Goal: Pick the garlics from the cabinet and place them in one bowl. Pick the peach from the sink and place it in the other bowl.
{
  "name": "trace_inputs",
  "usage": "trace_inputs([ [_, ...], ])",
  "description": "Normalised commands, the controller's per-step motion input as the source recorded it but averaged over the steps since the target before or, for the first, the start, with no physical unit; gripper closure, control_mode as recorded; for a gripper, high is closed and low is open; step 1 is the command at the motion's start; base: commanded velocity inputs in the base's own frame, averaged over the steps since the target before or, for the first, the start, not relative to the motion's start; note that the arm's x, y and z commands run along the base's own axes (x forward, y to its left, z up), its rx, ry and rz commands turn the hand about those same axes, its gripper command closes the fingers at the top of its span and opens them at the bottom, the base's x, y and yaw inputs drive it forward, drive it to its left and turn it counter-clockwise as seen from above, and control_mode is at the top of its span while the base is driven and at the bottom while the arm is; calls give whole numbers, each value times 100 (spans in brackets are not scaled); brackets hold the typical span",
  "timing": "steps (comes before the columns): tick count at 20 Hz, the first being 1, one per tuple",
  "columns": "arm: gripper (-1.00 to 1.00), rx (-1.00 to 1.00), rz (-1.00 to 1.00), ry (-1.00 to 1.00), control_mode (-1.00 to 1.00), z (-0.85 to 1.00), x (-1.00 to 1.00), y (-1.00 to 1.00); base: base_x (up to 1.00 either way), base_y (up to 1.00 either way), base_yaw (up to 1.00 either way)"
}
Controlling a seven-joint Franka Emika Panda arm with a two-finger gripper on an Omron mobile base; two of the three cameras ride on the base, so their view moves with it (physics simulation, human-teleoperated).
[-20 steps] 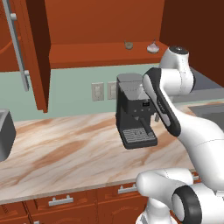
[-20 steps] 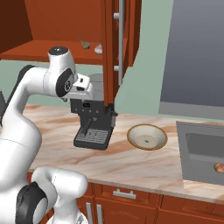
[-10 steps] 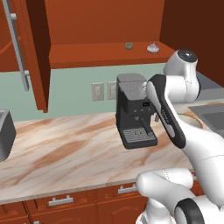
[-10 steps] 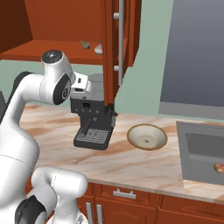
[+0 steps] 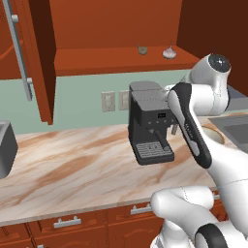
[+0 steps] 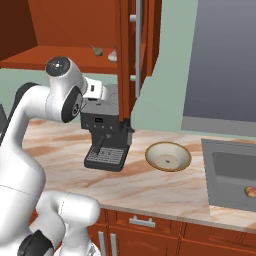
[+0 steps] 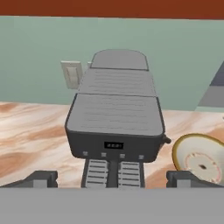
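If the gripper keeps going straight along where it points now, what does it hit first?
Most likely the coffee machine. In the hand view it sits dead centre between the open jaws of the gripper, its grey top facing the camera. The bowl lies off to one side. How far away it is can't be judged.

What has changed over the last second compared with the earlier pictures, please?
The arm has drawn back toward its base, its upper joint shifting away from the coffee machine; the gripper holds nothing, jaws wide. The garlics remain on the cabinet shelf, the peach in the sink, and the bowl stays put.
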Motion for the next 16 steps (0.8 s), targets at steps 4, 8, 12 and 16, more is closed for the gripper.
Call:
trace_inputs([
  [4, -100, 0, 2, -7, -100, 39, 0, -21, 0, 0, 0],
  [8, -100, 0, 1, -10, -100, 30, 0, -16, 0, 0, 0],
  [12, -100, 0, 0, -9, -100, 27, 0, -7, 0, 0, 0],
  [16, -100, 0, 0, -4, -100, 12, 9, 0, 0, 0, 0],
])
